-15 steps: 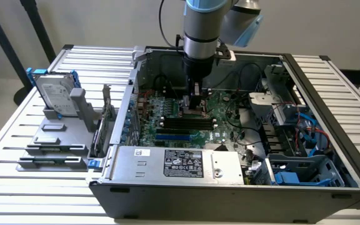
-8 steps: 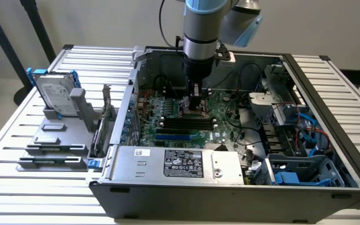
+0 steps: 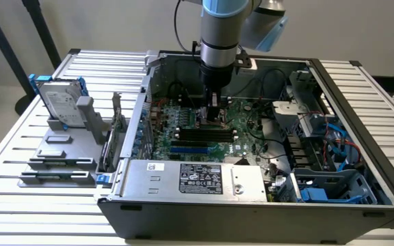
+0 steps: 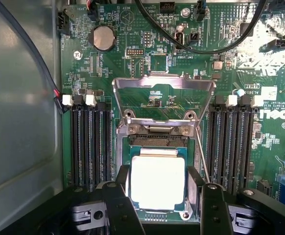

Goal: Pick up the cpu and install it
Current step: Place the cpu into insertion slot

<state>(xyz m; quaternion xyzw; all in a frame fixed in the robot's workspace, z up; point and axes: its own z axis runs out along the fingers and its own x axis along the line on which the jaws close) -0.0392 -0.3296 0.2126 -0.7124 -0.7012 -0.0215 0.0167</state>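
- "dell" in white letters on the green motherboard point(image 4: 118, 63), beyond the black memory slots point(image 4: 232, 147) from the silver socket frame point(image 4: 163, 85).
- black label point(image 3: 200, 178) on grey metal box point(image 3: 248, 177): unreadable.

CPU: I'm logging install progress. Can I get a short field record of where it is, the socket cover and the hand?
cpu: flat, just over the open socket on the motherboard
socket cover: flipped up, open
hand: down inside the computer case, right at the cpu; gripping it
memory slots: on both sides of the socket

The exterior camera looks down at the whole open case point(image 3: 252, 218); my wrist camera, close above, shares its motherboard point(image 4: 83, 73).
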